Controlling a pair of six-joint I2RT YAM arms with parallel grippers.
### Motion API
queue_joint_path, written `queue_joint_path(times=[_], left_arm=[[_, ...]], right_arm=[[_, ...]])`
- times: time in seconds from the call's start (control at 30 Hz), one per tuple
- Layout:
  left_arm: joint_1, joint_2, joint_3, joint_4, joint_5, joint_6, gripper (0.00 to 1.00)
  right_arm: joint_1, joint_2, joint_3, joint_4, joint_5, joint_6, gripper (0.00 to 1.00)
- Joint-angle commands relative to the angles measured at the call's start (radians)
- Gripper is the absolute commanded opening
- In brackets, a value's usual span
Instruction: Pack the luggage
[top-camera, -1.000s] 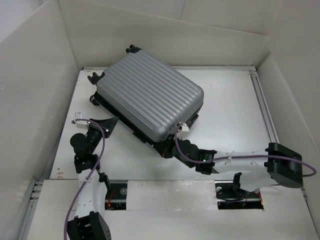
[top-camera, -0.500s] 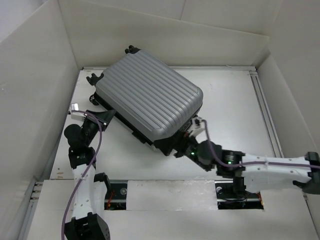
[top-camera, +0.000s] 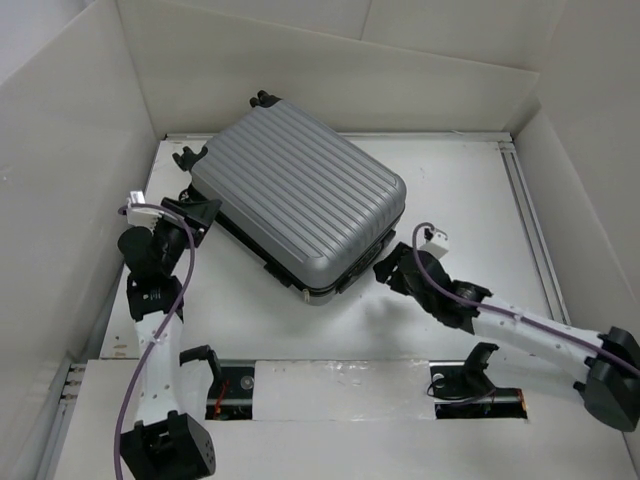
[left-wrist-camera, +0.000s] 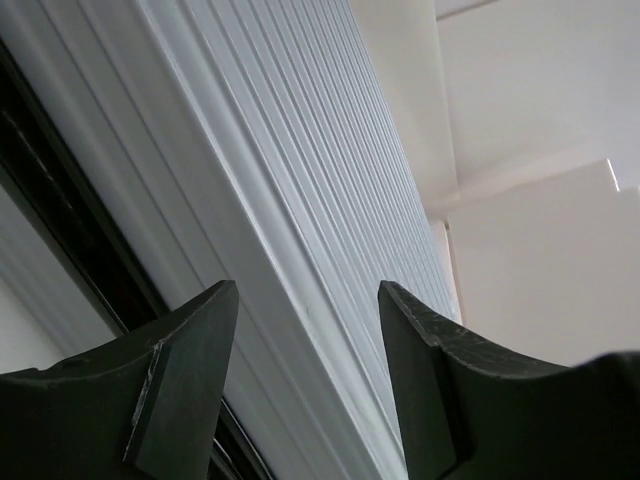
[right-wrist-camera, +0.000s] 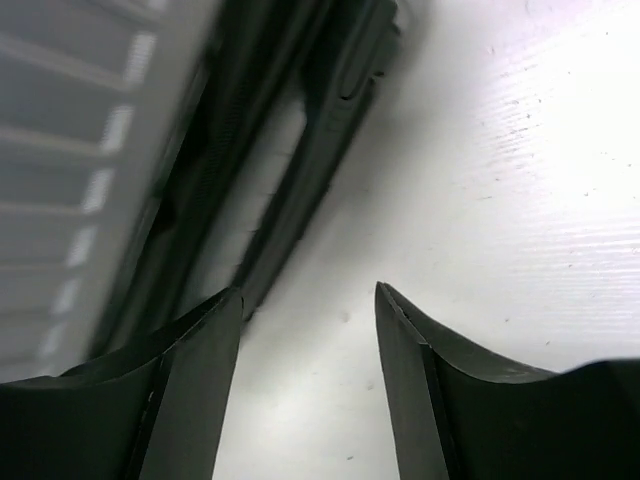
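The luggage (top-camera: 298, 205), a closed silver-grey ribbed suitcase with black wheels, lies flat and skewed on the white table. My left gripper (top-camera: 203, 213) is open at its left edge; the left wrist view shows the ribbed shell (left-wrist-camera: 260, 170) and black seam between and beyond the fingers, nothing gripped. My right gripper (top-camera: 385, 268) is open beside the suitcase's near right side. In the right wrist view the black side handle (right-wrist-camera: 320, 140) lies ahead of the fingers, with bare table (right-wrist-camera: 480, 180) between them.
White panels (top-camera: 60, 200) wall in the table on the left, back and right. A metal rail (top-camera: 530, 220) runs along the table's right edge. Two cut-outs (top-camera: 235, 385) in the near ledge hold the arm mounts.
Both grippers have opened and backed away from the suitcase's near edge. The left arm has swung left and up, the right arm to the right. The suitcase lies almost as before.
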Motion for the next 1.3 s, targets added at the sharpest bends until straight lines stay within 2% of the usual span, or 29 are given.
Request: queue_joint_path(times=[0.0, 0.17, 0.23, 0.27, 0.3, 0.33, 0.4, 0.43, 0.57, 0.6, 0.67, 0.7, 0.73, 0.77, 0.8, 0.9, 1.0, 1.07, 1.2, 1.23, 1.27], left_arm=[[0.019, 0.033, 0.057, -0.001, -0.010, 0.047, 0.55], [0.033, 0.055, 0.037, 0.019, 0.001, 0.068, 0.55], [0.033, 0.055, 0.026, 0.028, -0.022, 0.068, 0.55], [0.033, 0.055, 0.016, 0.028, -0.022, 0.068, 0.55], [0.033, 0.055, 0.015, 0.037, -0.022, 0.068, 0.55], [0.033, 0.064, 0.015, 0.028, -0.022, 0.079, 0.55], [0.033, 0.064, 0.028, 0.015, -0.048, 0.103, 0.55], [0.033, 0.064, 0.040, -0.013, -0.057, 0.114, 0.55], [0.033, 0.051, 0.049, -0.039, -0.091, 0.134, 0.58], [0.033, 0.035, 0.040, -0.039, -0.091, 0.134, 0.62], [0.033, 0.021, 0.029, -0.039, -0.082, 0.134, 0.67], [0.033, 0.021, 0.017, -0.048, -0.067, 0.134, 0.68], [0.033, 0.009, 0.017, -0.049, -0.067, 0.134, 0.69], [0.033, 0.009, 0.017, -0.058, -0.067, 0.134, 0.69], [0.033, 0.000, 0.003, -0.058, -0.067, 0.134, 0.69], [0.033, 0.000, -0.020, -0.039, -0.067, 0.134, 0.69], [0.033, 0.009, -0.069, -0.021, -0.039, 0.125, 0.69], [0.033, 0.030, -0.092, 0.017, -0.039, 0.111, 0.69], [0.033, 0.073, -0.092, 0.065, -0.010, 0.068, 0.77], [0.033, 0.086, -0.103, 0.082, 0.001, 0.056, 0.79], [0.033, 0.095, -0.103, 0.124, 0.001, 0.039, 0.81]], right_arm=[[-0.059, 0.122, 0.080, 0.103, -0.101, -0.071, 0.62], [-0.138, 0.329, 0.163, 0.182, -0.189, -0.102, 0.62], [-0.156, 0.406, 0.174, 0.232, -0.189, -0.102, 0.56], [-0.167, 0.429, 0.174, 0.246, -0.204, -0.102, 0.51], [-0.184, 0.450, 0.174, 0.256, -0.204, -0.102, 0.36], [-0.202, 0.476, 0.174, 0.288, -0.222, -0.093, 0.31], [-0.266, 0.489, 0.163, 0.299, -0.241, -0.105, 0.16], [-0.297, 0.478, 0.154, 0.299, -0.253, -0.119, 0.01], [-0.525, 0.370, 0.125, 0.299, -0.337, -0.195, 0.00], [-0.631, 0.351, 0.125, 0.299, -0.362, -0.212, 0.00], [-0.720, 0.338, 0.178, 0.299, -0.429, -0.243, 0.00], [-0.783, 0.363, 0.214, 0.290, -0.461, -0.276, 0.05], [-0.802, 0.390, 0.253, 0.274, -0.559, -0.299, 0.18], [-0.811, 0.421, 0.359, 0.245, -0.607, -0.324, 0.49], [-0.811, 0.480, 0.417, 0.137, -0.639, -0.377, 0.59], [-0.771, 0.454, 0.498, 0.073, -0.615, -0.432, 0.82], [-0.771, 0.345, 0.400, 0.073, -0.586, -0.444, 0.88], [-0.790, 0.198, 0.334, 0.061, -0.586, -0.444, 0.88], [-0.770, -0.084, 0.138, 0.052, -0.618, -0.419, 0.80], [-0.759, -0.134, 0.063, 0.052, -0.627, -0.409, 0.71], [-0.748, -0.228, 0.024, 0.052, -0.639, -0.400, 0.67]])
